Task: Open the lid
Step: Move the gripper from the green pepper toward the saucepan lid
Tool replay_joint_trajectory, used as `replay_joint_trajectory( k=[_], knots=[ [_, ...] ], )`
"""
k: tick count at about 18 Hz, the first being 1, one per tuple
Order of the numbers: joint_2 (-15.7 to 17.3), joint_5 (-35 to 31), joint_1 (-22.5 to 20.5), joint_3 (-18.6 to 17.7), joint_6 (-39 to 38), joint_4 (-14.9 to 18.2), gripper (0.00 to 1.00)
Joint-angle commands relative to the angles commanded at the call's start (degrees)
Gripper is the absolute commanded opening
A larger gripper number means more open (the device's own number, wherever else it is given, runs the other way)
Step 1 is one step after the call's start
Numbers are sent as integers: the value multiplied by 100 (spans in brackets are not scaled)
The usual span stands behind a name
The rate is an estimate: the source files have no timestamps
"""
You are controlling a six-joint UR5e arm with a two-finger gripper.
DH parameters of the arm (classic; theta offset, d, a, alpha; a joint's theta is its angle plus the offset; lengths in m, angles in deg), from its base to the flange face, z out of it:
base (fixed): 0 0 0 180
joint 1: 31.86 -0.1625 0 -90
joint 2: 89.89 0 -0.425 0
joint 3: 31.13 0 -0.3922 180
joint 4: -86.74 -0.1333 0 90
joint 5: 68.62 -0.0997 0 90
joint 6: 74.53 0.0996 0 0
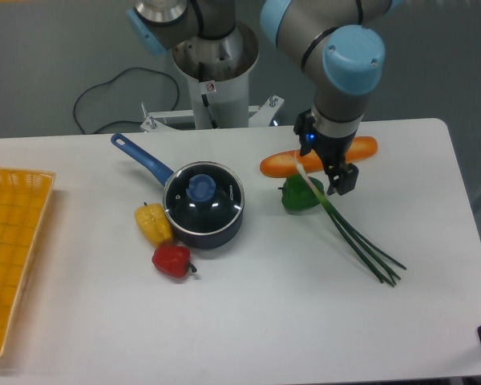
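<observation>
The gripper (339, 180) hangs over the right half of the table (248, 321), toward the back edge, with its dark fingers pointing down. Nothing is between them — it holds nothing — but from this angle the fingers overlap each other and I cannot tell how far apart they stand. They appear in front of the carrot (319, 157) and near the white end of the green onion (354, 233) and the green pepper (301, 195); they touch neither the onion nor the pepper, but whether they touch the carrot cannot be made out.

The lid (204, 197) lies closed on the pan (202, 210), near the middle of the table and well apart from the gripper, on its left as seen by the camera. Its blue knob (200, 188) stands up at the centre, and the metal rim sits flush all round. The pan's blue handle reaches toward the back left.

A yellow pepper (154, 223) touches the pan's left side, and a red pepper (172, 261) lies just in front of it. A yellow basket (16, 241) sits at the left edge — the green onion's leaves trail toward the front right
</observation>
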Motion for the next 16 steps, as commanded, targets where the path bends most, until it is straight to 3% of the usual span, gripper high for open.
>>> replay_joint_trajectory(
  k=[6, 16],
  knots=[
    [9, -9, 158, -26, -88, 27, 100],
    [-26, 44, 545, -263, -905, -114, 100]
  ],
)
